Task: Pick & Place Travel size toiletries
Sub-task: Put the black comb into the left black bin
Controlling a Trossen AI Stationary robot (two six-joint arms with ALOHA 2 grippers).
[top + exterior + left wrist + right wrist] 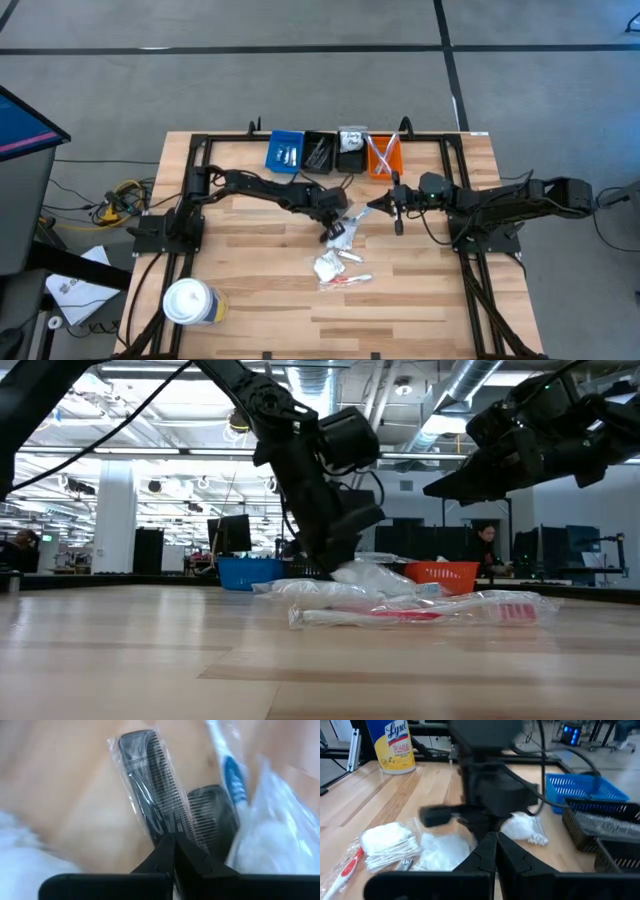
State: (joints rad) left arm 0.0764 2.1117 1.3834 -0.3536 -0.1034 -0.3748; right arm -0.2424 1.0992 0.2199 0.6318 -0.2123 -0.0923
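Closed left tool (173, 837) over wrapped black combs (150, 785), wrist-view-only detail.

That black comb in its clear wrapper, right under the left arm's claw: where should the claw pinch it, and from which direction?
Probably across the spine of the wrapped black plastic comb, near its middle, coming straight down from above. It lies flat on the wooden table, long and thin, so the narrow width suits a pinch. The left claw sits just over one end, fingertips together, so it would first need to open.

A dark hand (335, 555) reaches down onto the wrapped toiletries (420, 605).
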